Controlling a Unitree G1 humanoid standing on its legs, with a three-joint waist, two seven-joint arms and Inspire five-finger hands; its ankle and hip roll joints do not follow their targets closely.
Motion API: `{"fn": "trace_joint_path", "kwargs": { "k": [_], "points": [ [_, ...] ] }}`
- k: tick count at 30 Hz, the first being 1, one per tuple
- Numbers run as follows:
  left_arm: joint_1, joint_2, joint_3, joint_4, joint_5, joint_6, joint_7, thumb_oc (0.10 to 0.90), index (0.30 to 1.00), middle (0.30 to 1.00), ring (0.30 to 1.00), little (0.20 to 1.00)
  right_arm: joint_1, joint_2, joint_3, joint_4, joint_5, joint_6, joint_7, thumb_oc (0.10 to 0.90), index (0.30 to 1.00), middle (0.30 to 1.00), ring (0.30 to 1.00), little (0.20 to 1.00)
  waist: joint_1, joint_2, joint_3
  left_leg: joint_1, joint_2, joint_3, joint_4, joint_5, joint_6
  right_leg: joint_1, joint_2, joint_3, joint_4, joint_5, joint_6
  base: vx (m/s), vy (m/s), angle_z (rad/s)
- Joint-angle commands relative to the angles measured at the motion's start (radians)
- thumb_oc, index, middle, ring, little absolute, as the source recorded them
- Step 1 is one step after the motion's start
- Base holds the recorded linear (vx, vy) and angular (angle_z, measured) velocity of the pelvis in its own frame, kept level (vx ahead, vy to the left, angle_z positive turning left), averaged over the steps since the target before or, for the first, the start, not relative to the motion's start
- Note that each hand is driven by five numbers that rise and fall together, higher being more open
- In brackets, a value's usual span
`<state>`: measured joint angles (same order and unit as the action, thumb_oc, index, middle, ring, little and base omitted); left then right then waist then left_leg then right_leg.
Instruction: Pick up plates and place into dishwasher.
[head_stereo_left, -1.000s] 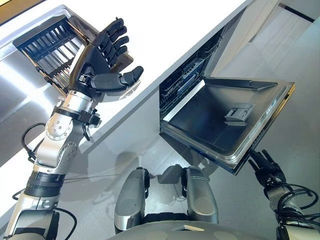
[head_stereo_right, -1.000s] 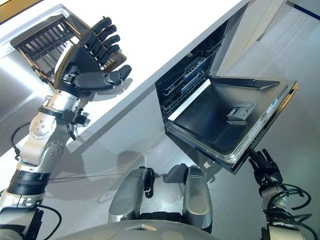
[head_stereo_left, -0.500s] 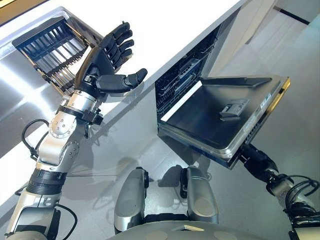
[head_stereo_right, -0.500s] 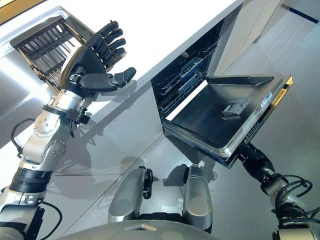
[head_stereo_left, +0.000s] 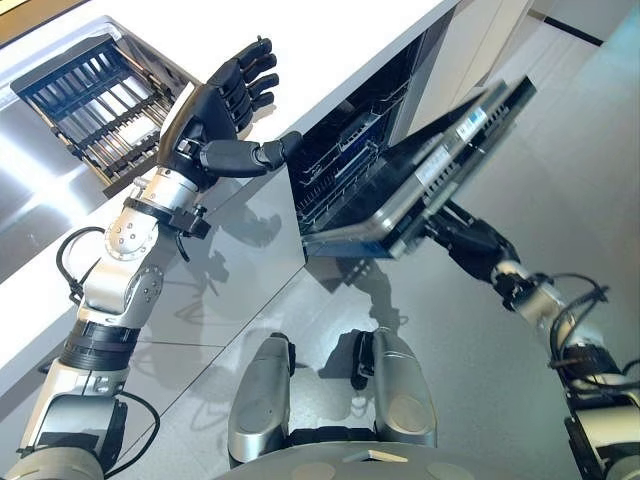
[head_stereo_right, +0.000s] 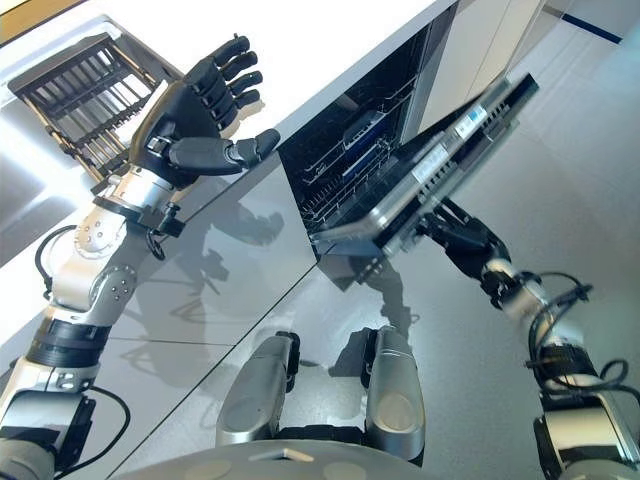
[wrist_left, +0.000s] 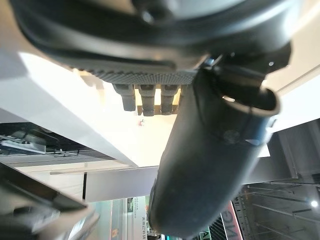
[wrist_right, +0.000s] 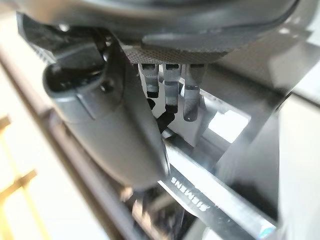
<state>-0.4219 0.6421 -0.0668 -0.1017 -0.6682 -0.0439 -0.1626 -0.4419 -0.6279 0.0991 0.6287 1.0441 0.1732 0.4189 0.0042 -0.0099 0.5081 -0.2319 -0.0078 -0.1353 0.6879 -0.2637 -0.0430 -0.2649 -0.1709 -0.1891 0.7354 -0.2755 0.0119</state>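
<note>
Right hand: the right hand (head_stereo_left: 470, 243) is being pressed, fingers straight, against the underside of the dishwasher door (head_stereo_left: 420, 175); nothing is being gripped.
Change: a second ago the door was lying nearly flat; it is now being swung up to a steep tilt, so the dishwasher (head_stereo_right: 350, 150) appears to be getting closed.
Meaning for the task: loading is judged either finished or being broken off, since the opening is being narrowed.
Left hand: the left hand (head_stereo_left: 222, 110) is still being held raised over the white counter (head_stereo_left: 330, 40), fingers spread, holding nothing.
Plates: none are being seen on the counter or in either hand; whether any are sitting in the lower rack (head_stereo_right: 345, 175) cannot be told.
Surroundings: a dark ribbed dish rack (head_stereo_left: 85, 100) is sitting in the sink recess, beside the left hand.
Obstruction: the rising door is now blocking access to the racks.
</note>
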Motion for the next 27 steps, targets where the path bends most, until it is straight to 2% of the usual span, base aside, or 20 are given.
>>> {"fn": "trace_joint_path", "kwargs": {
  "k": [1, 17, 21, 25, 27],
  "points": [
    [-0.070, -0.030, -0.042, -0.017, -0.042, -0.070, -0.003, 0.800, 0.900, 0.900, 0.900, 0.900, -0.314, 0.089, 0.040, -0.098, 0.112, -0.085, 0.129, 0.800, 0.900, 0.900, 0.900, 0.900, 0.079, -0.001, -0.144, 0.021, -0.069, 0.072, 0.077, -0.072, 0.075, 0.118, 0.017, 0.042, 0.045, -0.019, -0.040, 0.04, -0.007, 0.18],
    [-0.116, -0.027, -0.072, 0.022, -0.059, -0.074, 0.014, 0.800, 0.900, 0.900, 0.900, 0.900, -0.394, 0.112, 0.053, 0.026, 0.099, -0.092, 0.039, 0.800, 0.900, 0.900, 0.900, 0.900, 0.095, -0.001, -0.149, 0.029, -0.076, 0.066, 0.088, -0.079, 0.074, 0.129, 0.004, 0.034, 0.056, -0.026, -0.039, 0.02, 0.011, 0.15],
    [-0.107, -0.018, -0.077, 0.016, -0.069, -0.096, 0.011, 0.800, 0.900, 0.900, 0.900, 0.900, -0.355, 0.097, 0.075, 0.027, 0.010, -0.134, 0.003, 0.800, 0.900, 0.900, 0.900, 0.900, 0.090, -0.008, -0.159, 0.047, -0.072, 0.068, 0.045, -0.061, 0.075, 0.136, 0.006, 0.034, 0.027, -0.012, -0.034, -0.03, 0.001, 0.03],
    [-0.096, -0.015, -0.070, 0.006, -0.072, -0.127, 0.005, 0.800, 0.900, 0.900, 0.900, 0.900, -0.286, 0.102, 0.077, -0.011, -0.021, -0.171, -0.006, 0.800, 0.900, 0.900, 0.900, 0.900, 0.078, -0.013, -0.172, 0.072, -0.067, 0.071, -0.013, -0.041, 0.072, 0.157, 0.017, 0.037, -0.024, 0.004, -0.029, -0.05, -0.008, 0.01],
    [-0.089, -0.022, -0.061, -0.004, -0.066, -0.154, -0.002, 0.800, 0.900, 0.900, 0.900, 0.900, -0.206, 0.126, 0.083, -0.062, -0.077, -0.223, -0.049, 0.800, 0.900, 0.900, 0.900, 0.900, 0.064, -0.016, -0.187, 0.099, -0.061, 0.077, -0.069, -0.024, 0.070, 0.184, 0.029, 0.040, -0.083, 0.020, -0.025, -0.06, -0.008, 0.00]
  ]
}}
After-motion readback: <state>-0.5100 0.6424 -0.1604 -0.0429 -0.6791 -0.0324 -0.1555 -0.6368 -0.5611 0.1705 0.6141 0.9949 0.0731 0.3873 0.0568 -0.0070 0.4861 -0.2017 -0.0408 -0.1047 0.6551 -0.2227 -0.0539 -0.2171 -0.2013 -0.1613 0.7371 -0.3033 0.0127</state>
